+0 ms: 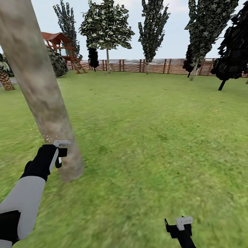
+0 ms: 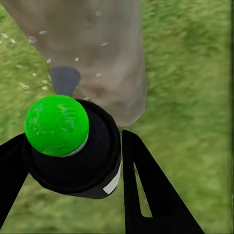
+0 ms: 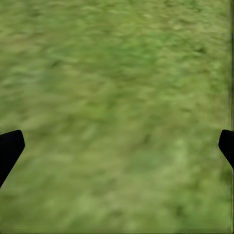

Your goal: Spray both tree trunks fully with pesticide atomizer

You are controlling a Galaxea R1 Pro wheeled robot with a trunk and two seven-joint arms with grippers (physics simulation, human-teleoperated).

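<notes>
A: Head view: left gripper beside tree trunk, whitish pesticide specks drifting; right gripper low over lawn.

B: Left wrist view: clamped on atomizer, nozzle toward trunk. Right wrist view: spread wide, empty. Spraying step, seemingly; next, probably sweeping to uncovered bark.

No legible text or signs anywhere.
</notes>
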